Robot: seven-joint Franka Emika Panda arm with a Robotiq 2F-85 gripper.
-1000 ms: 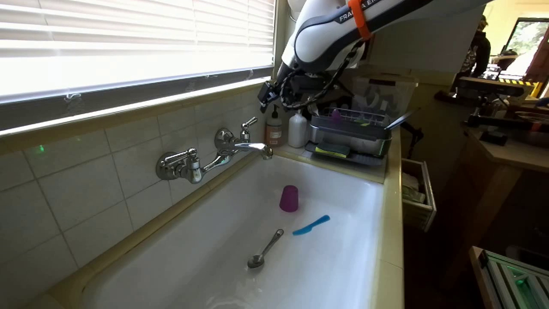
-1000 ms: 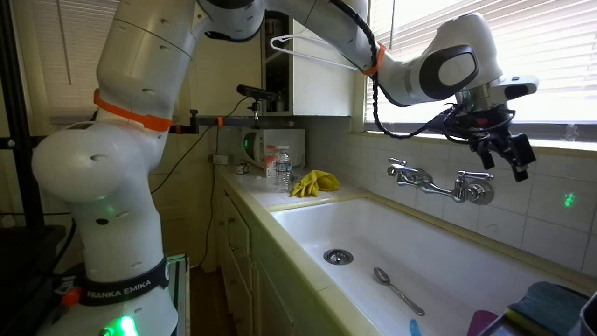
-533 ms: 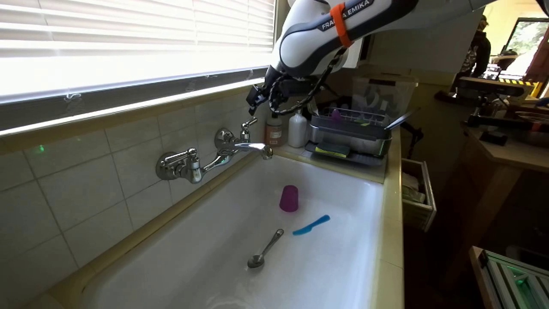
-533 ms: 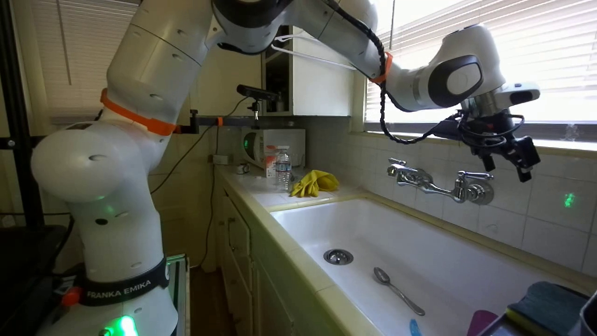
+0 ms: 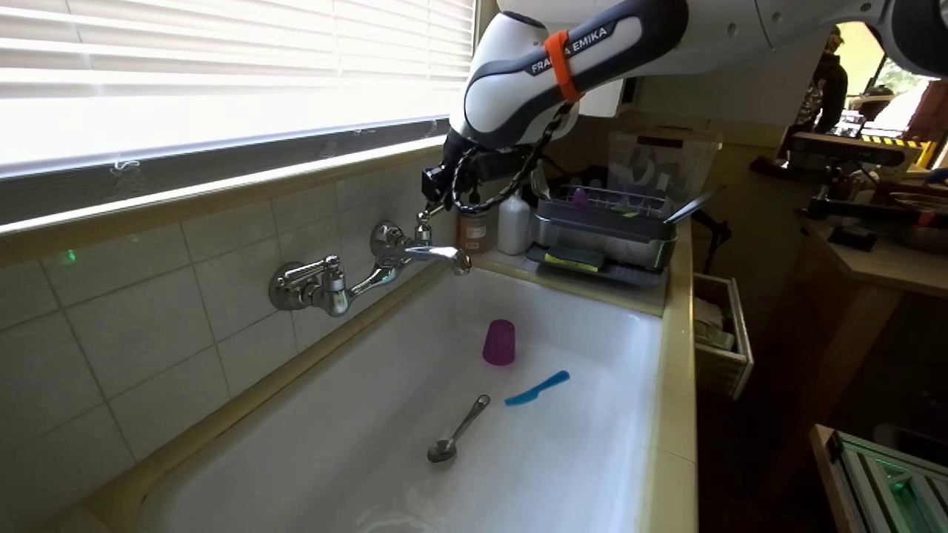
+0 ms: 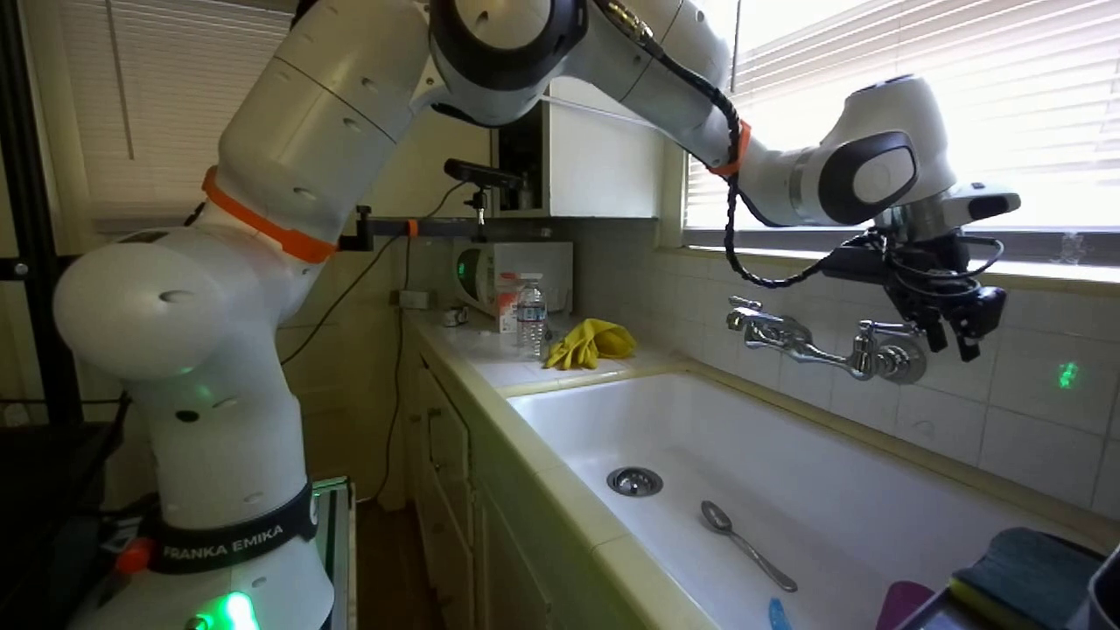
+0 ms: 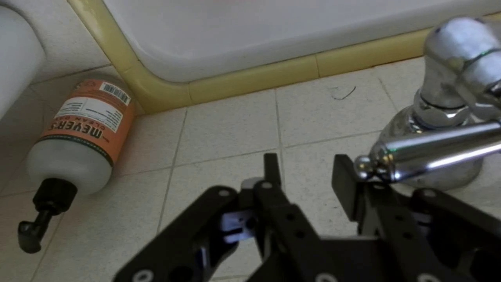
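My gripper stands partly open with nothing between its fingers; behind the gap in the wrist view is the tiled wall. Just outside the right-hand finger sits the ball-shaped tip of a chrome tap handle; whether they touch I cannot tell. In an exterior view the gripper hangs beside the handle of the wall-mounted faucet. From another side, the gripper is just above that faucet, its fingers mostly hidden. A soap bottle with an orange label shows at the wrist view's left.
In the white sink lie a purple cup, a blue knife and a metal spoon. A white bottle, a sponge and a dish rack stand at one end; yellow gloves at the opposite end.
The gripper has come down and along the wall towards the tap handle. Its jaws have drawn closer together. Items in the sink have stayed put.
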